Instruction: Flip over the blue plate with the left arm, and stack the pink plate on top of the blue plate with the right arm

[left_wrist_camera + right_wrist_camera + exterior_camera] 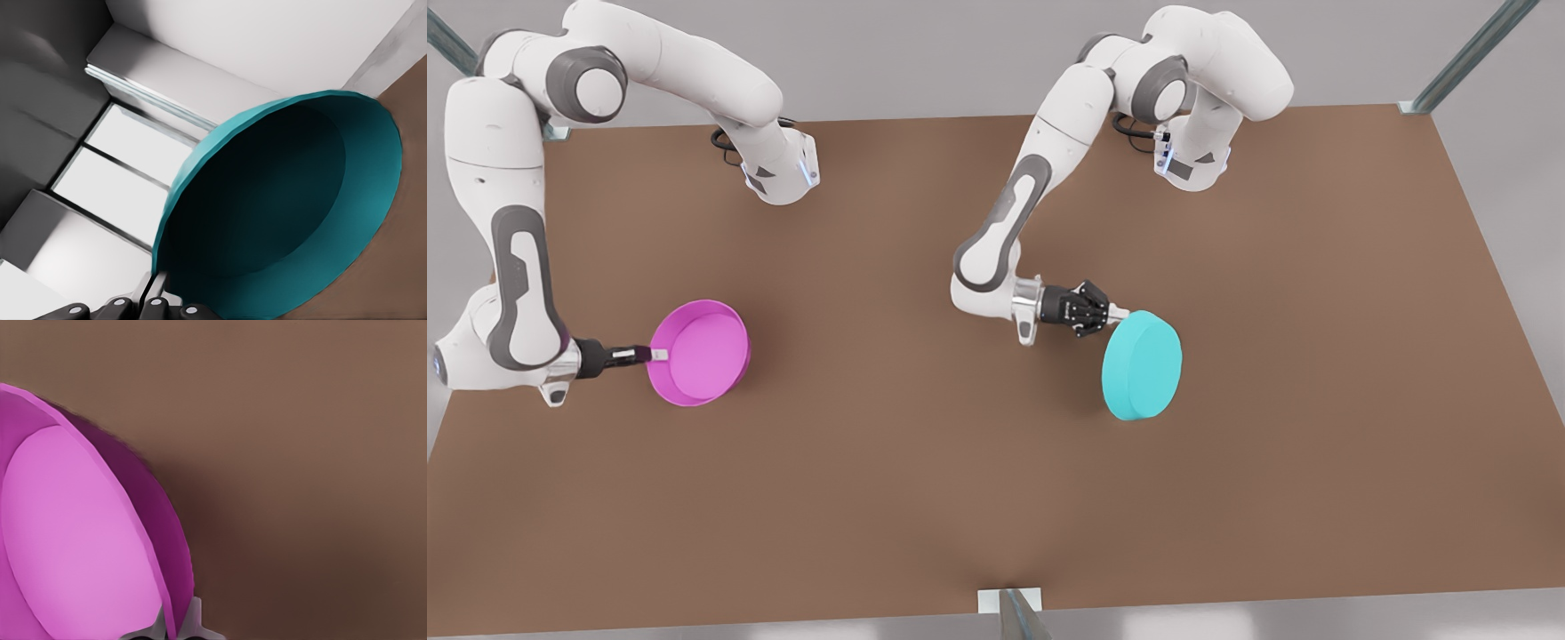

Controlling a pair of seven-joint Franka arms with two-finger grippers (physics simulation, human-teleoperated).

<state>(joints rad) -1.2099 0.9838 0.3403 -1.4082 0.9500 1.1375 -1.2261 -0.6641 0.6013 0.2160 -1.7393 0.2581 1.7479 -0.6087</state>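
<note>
Above the brown tabletop, the pink plate is held open side up at the front view's left, with the right gripper pinching its rim. A little farther back, the left gripper is clamped on the rim of the blue plate, which is tipped up with its flat bottom showing (mid-flip, I think). To do this well, finish turning it slowly, lay it flat upside down, then let go.

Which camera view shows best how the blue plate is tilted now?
The front view: the blue plate appears whole, tipped with its flat underside facing the camera, the left gripper pinching its rim. The left wrist view shows its dark hollow inside close up. The right wrist view shows the pink plate.
</note>
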